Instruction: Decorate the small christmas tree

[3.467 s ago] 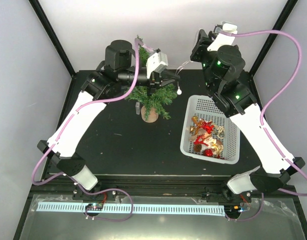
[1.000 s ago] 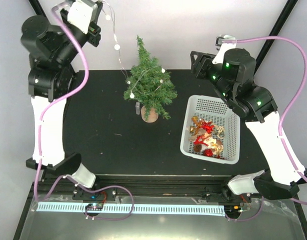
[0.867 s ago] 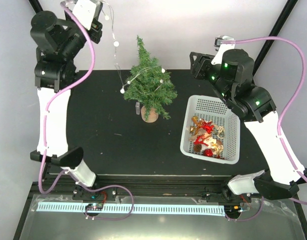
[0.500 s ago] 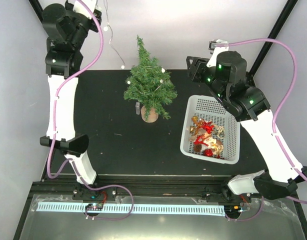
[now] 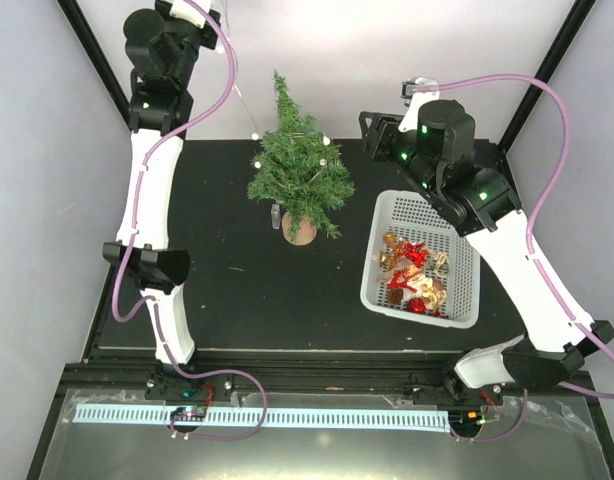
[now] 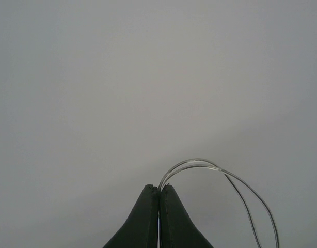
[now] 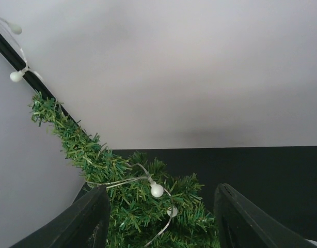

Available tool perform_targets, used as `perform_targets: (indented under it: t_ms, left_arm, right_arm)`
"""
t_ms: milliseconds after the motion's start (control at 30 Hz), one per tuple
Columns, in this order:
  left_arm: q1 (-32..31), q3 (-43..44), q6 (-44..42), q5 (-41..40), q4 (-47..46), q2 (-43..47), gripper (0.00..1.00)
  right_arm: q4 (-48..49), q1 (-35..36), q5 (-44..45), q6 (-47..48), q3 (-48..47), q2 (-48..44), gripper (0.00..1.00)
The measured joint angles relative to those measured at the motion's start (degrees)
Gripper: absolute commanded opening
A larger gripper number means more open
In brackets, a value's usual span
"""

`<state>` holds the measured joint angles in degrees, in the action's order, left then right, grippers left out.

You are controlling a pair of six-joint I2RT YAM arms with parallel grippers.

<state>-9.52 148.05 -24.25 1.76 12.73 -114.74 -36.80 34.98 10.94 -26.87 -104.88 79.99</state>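
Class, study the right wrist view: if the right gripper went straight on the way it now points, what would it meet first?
Most likely the small christmas tree, dead ahead of the open right gripper, with a bulb of the light string on its near branches. How far off it stands is unclear.

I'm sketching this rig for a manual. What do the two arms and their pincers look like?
Both the left arm and right arm have white tube-like links between bulky black joints, with a lilac cable looping along each. Small green lights dot the right arm's joints. The left pincer and right pincer have dark, tapering fingers.
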Motion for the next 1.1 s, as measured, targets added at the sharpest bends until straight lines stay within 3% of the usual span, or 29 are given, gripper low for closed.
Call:
perform_targets:
  t_ms: [400,833,1100]
  left_arm:
    - [-2.3,1.0,1.1,5.6,-14.0,-4.8,0.02]
    - [-3.5,1.6,4.0,11.6,-21.9,-7.7,0.01]
    - [-3.4,1.6,7.9,16.0,-24.0,-9.1,0.02]
  right_arm:
    - [8.9,-0.8,-1.9,2.1,3.3,3.4,0.59]
    - [16.2,-4.2,-25.5,2.6,-32.1,32.7,0.62]
    - [19.6,-4.6,-36.9,0.8,-35.9,37.5,0.66]
